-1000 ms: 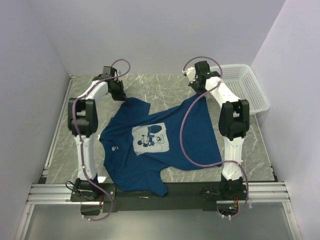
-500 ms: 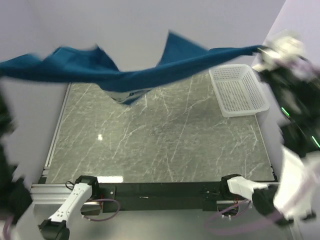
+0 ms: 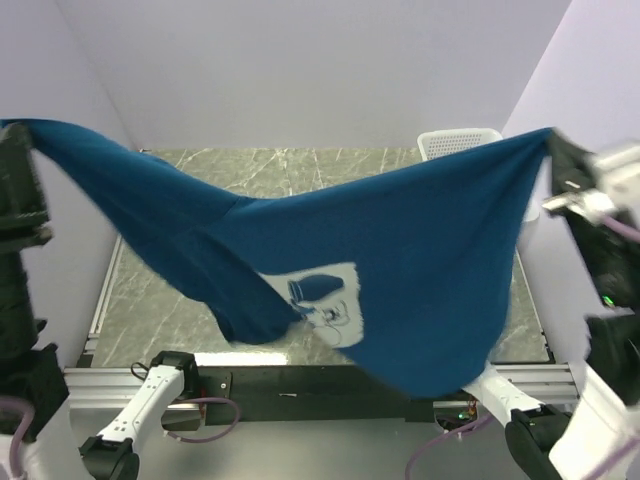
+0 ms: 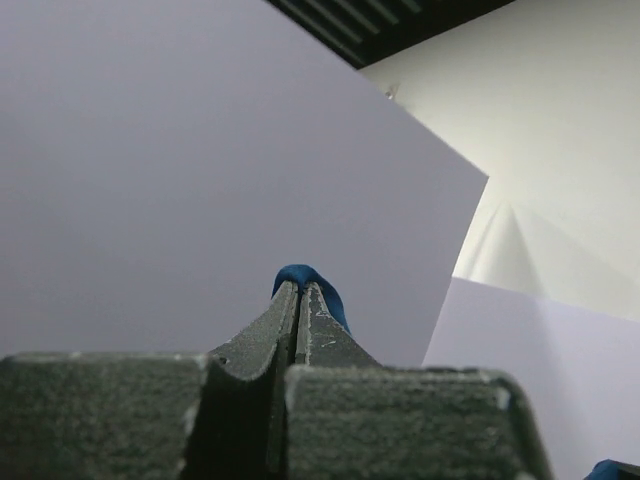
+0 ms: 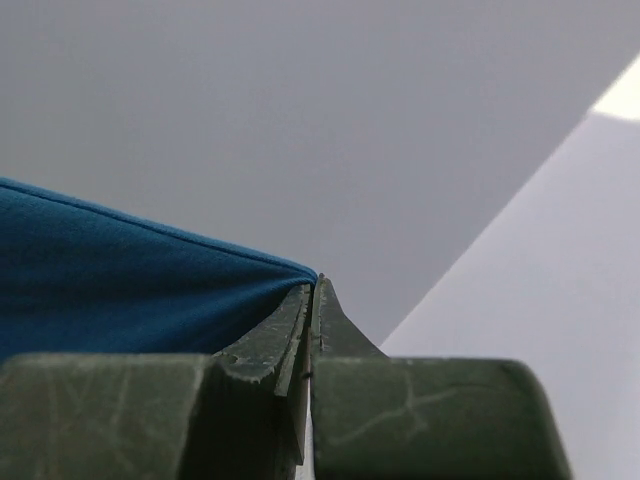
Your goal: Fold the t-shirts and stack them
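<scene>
Now we hold the shirt (image 3: 420, 230), flat on the table (image 3: 330, 170) one second ago, stretched in the air between the left tool (image 4: 300, 292) and the right tool (image 5: 312, 288), each clamped on a corner, ready for spreading.

The top camera looked down from behind the arm bases (image 3: 165, 372) over the marble table (image 3: 330, 165). Each wrist camera sat close behind its fingers (image 4: 262, 338), facing up at walls (image 4: 150, 150); all shared the blue t-shirt (image 3: 430, 230).
</scene>
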You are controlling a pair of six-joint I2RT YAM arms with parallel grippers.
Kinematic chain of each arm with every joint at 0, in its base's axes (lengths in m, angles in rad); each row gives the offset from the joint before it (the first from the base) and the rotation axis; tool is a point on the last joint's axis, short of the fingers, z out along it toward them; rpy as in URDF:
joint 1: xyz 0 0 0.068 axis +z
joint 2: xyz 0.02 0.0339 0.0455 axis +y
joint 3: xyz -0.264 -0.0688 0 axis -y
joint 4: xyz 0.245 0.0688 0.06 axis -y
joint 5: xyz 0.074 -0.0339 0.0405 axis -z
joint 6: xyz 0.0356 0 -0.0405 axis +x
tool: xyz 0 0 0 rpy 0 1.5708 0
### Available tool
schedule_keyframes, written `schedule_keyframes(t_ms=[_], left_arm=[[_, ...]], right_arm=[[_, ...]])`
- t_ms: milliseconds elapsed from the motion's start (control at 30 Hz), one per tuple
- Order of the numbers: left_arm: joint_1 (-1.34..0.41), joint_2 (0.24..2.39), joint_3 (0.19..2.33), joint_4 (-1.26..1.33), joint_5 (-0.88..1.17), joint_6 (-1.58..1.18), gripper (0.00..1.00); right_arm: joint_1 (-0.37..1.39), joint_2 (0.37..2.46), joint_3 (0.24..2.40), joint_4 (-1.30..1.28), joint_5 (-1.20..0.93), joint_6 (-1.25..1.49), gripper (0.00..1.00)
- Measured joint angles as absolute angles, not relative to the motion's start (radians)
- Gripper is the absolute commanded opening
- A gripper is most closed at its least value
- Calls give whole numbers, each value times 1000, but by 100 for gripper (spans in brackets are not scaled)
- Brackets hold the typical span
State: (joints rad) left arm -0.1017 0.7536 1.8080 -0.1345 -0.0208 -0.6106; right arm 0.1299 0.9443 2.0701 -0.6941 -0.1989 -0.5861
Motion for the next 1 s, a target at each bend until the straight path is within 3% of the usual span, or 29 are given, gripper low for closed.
schedule_keyframes(t_ms=[133, 333, 500, 633, 767, 867, 1000], left_arm=[[-102, 754, 1692, -133, -20, -614, 1], [-102, 781, 1356, -47, 5, -618, 1], [-102, 1003, 1089, 65, 12, -599, 0], [-102, 1395, 1070, 117, 7, -568, 0], [-99, 1825, 1248, 36, -36, -561, 0], [-93, 1996, 1375, -19, -78, -561, 0], [-72, 2073, 1522, -83, -145, -566, 0]], right_arm=[[129, 937, 1855, -706, -250, -603, 0], [127, 886, 1350, -592, -323, -630, 0], [129, 1054, 1076, -455, -334, -662, 0], [148, 1428, 1126, -378, -303, -671, 0], [175, 1833, 1373, -381, -231, -657, 0], [199, 2012, 1529, -382, -161, -641, 0], [237, 2148, 1692, -389, -57, -631, 0]])
